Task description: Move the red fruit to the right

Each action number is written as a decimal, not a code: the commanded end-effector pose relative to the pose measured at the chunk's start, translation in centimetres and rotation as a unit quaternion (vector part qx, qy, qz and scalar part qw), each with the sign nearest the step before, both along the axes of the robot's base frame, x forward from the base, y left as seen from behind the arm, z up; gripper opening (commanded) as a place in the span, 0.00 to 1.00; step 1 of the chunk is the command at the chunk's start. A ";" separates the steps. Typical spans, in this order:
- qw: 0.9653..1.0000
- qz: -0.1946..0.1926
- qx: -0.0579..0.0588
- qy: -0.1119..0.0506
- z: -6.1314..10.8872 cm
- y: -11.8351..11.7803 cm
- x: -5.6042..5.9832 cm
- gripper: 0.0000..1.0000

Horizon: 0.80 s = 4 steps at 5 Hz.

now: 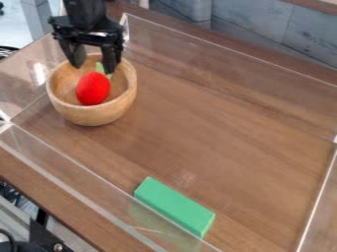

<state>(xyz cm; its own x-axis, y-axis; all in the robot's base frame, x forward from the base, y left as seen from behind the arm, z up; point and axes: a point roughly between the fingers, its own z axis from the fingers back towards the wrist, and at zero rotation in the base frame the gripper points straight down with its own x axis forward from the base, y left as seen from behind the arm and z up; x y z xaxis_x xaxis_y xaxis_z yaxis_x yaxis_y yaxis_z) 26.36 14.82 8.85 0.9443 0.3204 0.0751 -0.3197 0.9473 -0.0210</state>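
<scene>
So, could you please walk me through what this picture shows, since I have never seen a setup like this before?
There is a single camera view, looking down at a wooden table from above and to one side. The dark machine at the upper left is the end of a robot arm, and its gripper, the part that grasps things, hangs over the far part of a wooden bowl. Its fingers are spread open. Inside the bowl sits the red fruit, with a bit of green showing just behind it. Nothing appears to be held; the fruit rests in the bowl. Nearer the camera, a flat green block lies on the table by itself. The task is to move the red fruit to the right.
</scene>
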 end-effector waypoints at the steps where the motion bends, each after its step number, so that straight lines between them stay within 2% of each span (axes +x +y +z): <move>1: 0.999 0.046 0.013 -0.017 0.1 1.1 -0.1 1.00; 2: 0.999 0.045 0.017 -0.016 -1.0 1.6 0.4 1.00; 4: 0.999 0.033 0.021 -0.018 -1.9 1.7 1.2 1.00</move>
<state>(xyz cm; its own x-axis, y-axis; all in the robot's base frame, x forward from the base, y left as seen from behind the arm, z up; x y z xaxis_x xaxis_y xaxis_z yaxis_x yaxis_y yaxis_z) 26.77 16.08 5.57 0.9206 0.3838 0.0722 -0.3845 0.9231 -0.0049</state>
